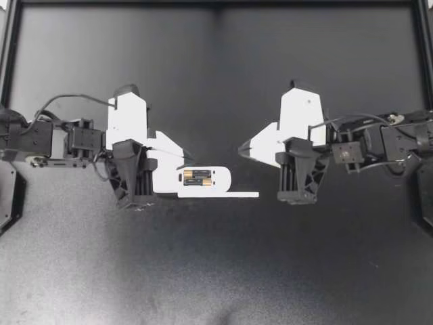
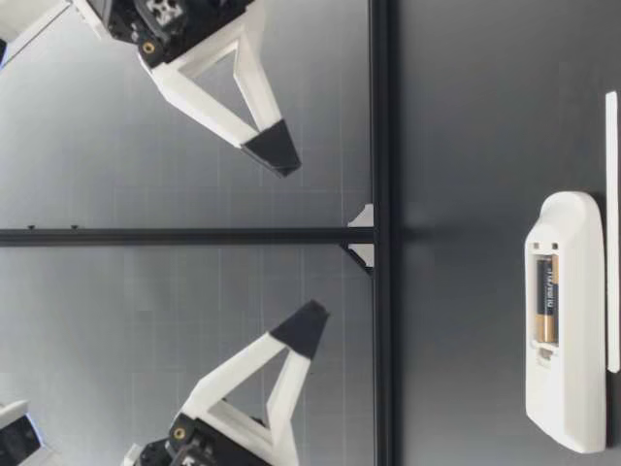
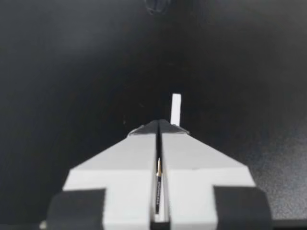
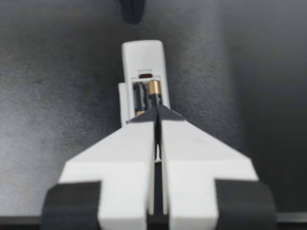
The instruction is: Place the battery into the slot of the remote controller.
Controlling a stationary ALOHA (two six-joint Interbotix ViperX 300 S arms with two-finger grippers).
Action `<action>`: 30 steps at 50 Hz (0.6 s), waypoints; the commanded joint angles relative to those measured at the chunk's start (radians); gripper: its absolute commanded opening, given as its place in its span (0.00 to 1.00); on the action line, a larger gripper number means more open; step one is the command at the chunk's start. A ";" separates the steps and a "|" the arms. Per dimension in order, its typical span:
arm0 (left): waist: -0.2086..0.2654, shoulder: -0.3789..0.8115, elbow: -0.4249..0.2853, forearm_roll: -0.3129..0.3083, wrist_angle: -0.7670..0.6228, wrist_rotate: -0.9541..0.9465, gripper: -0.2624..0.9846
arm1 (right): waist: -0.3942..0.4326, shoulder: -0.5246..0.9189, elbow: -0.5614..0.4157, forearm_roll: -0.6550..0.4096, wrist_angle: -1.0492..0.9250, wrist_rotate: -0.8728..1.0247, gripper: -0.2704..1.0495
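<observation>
**Batteries seated in the slot, both grippers clenched on nothing**

Dark bench (image 1: 216, 277), with a black frame rail (image 2: 380, 97) along the far edge. Left gripper (image 1: 188, 160) in from the left edge and right gripper (image 1: 241, 147) in from the right edge, tips turned toward each other but well apart. Both raised high off the bench in the low view. Each clenched tight in its own wrist view, only a hairline slit down the middle, nothing pinched.

Remote controller (image 1: 223, 179), white, lying flat about midway between the left and right edges. Back face up, compartment uncovered, one end hidden beneath the left gripper from above. Under and ahead of the right gripper's tips in that wrist view.

Thin white strip (image 1: 230, 195) just beside the remote controller's long side, toward the near edge. Parallel to it and reaching past its rounded end toward the right edge.

Two batteries (image 1: 197, 178), black and gold, side by side inside the slot, lengthwise along the remote controller.
</observation>
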 commanded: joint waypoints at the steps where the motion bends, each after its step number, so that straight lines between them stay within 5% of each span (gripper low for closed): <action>1: 0.000 -0.020 -0.012 0.000 -0.020 0.005 0.08 | 0.006 -0.025 -0.009 0.000 -0.026 -0.002 0.11; 30: 0.000 -0.020 -0.011 0.003 -0.040 0.011 0.08 | 0.006 -0.015 0.005 0.002 -0.032 0.003 0.11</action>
